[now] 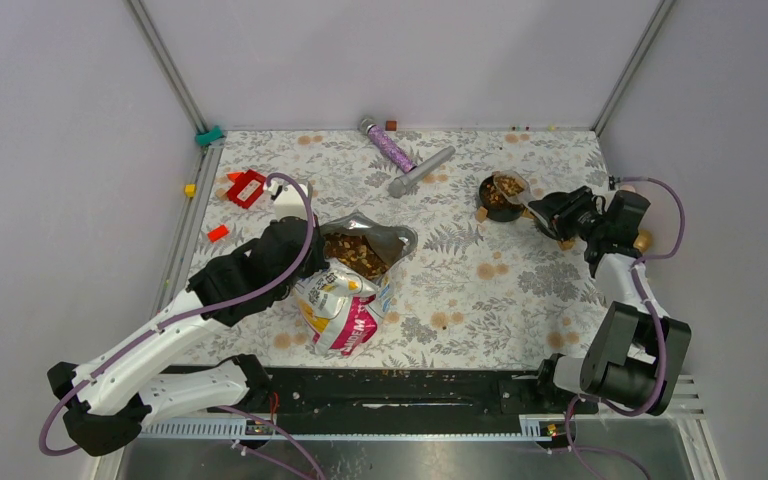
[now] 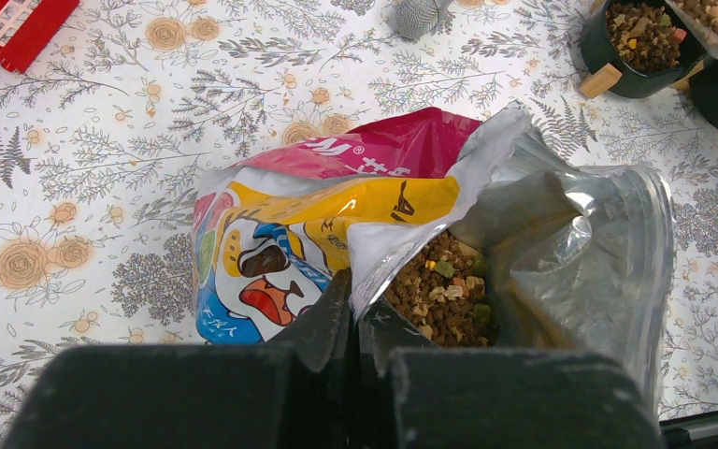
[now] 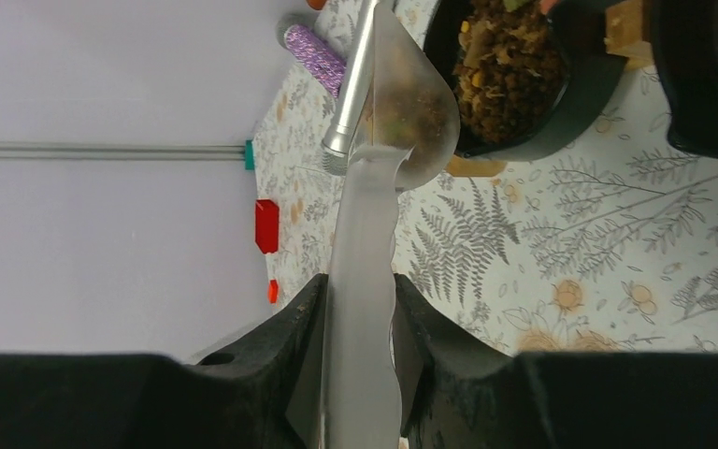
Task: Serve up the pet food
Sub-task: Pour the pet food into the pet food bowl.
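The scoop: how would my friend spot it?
Look at the right side of the flowery table, where the right claw reaches toward a black bowl of kibble. The scoop is the see-through spoon pinched in that claw, held over the bowl; nothing else nearby is clear.

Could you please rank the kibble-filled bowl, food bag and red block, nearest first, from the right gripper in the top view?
1. kibble-filled bowl, just left of the right gripper
2. food bag, table centre
3. red block, far left
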